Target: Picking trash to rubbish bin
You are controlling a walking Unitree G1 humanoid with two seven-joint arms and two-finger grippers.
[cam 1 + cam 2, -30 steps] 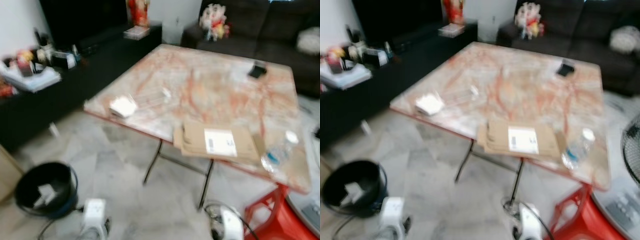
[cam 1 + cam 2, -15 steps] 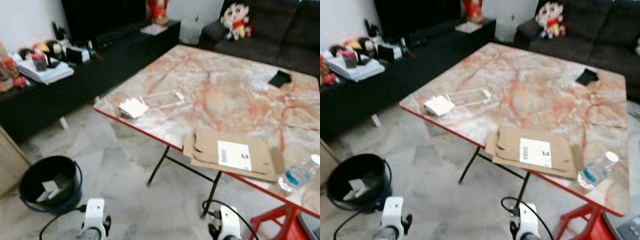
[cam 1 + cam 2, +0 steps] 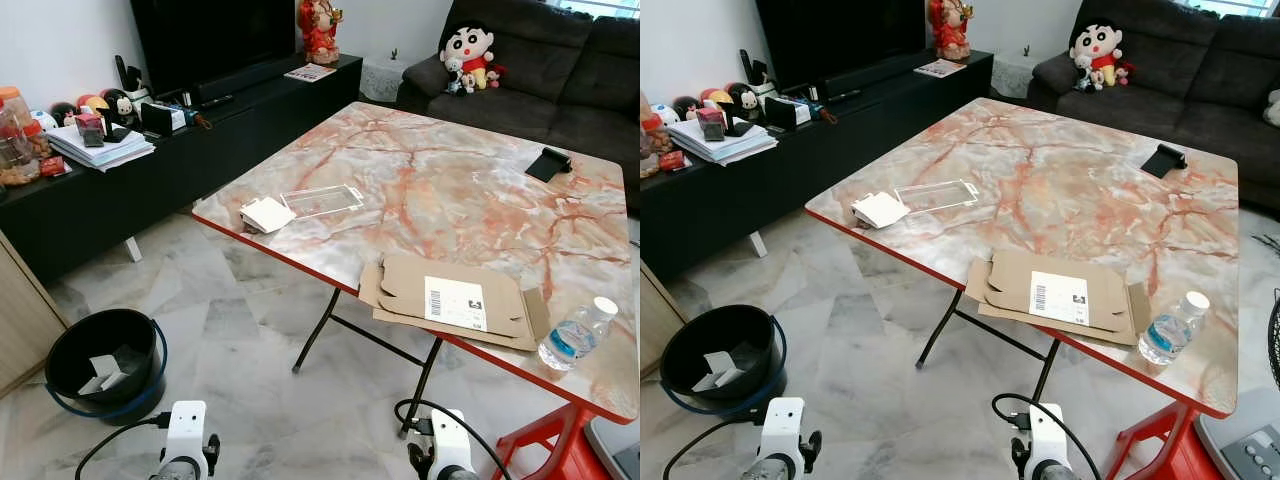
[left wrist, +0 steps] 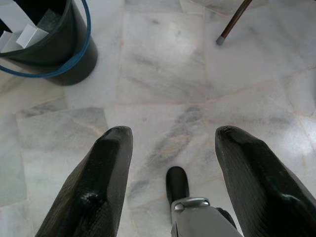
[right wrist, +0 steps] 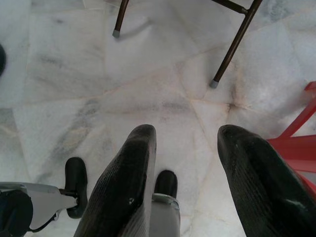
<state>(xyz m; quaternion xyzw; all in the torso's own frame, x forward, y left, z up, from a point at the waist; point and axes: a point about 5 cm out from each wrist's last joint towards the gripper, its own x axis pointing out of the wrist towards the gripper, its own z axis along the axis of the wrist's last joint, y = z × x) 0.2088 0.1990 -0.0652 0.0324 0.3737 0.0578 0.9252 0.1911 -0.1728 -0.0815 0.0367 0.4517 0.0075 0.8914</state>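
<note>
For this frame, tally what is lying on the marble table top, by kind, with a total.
Flattened cardboard box: 1
Plastic water bottle: 1
Clear plastic tray: 1
White folded paper: 1
Small black object at the far corner: 1
Total: 5

I see pale marble floor (image 3: 230,330), a marble-patterned folding worktop (image 3: 450,190), a long black cabinet (image 3: 190,140) against the white wall (image 3: 60,40), and a dark sofa (image 3: 540,70) behind.
</note>
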